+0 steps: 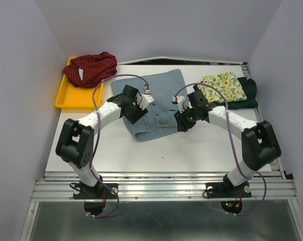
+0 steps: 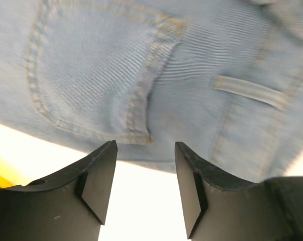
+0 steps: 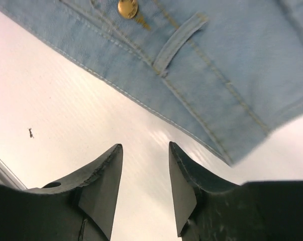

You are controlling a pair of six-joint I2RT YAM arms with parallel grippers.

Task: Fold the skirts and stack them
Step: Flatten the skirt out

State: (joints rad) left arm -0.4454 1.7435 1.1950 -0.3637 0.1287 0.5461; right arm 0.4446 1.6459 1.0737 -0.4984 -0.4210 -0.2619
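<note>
The light-blue denim skirt (image 1: 159, 103) lies flat in the middle of the table. My left gripper (image 1: 133, 113) is open and empty at its left edge; the left wrist view shows a pocket of the denim (image 2: 141, 65) just beyond the open gripper (image 2: 145, 145). My right gripper (image 1: 184, 123) is open and empty at the skirt's near right edge; in the right wrist view the gripper (image 3: 145, 146) is over bare table, just short of the waistband (image 3: 216, 60) with its brass button (image 3: 127, 7). The red dotted skirt (image 1: 91, 68) lies bunched in the tray. The lemon-print skirt (image 1: 224, 85) lies folded on the dark green one (image 1: 247, 93).
A yellow plastic tray (image 1: 66, 98) sits at the back left under the red skirt. White walls close in the table on the left, right and back. A metal rail (image 1: 161, 183) runs along the near edge by the arm bases.
</note>
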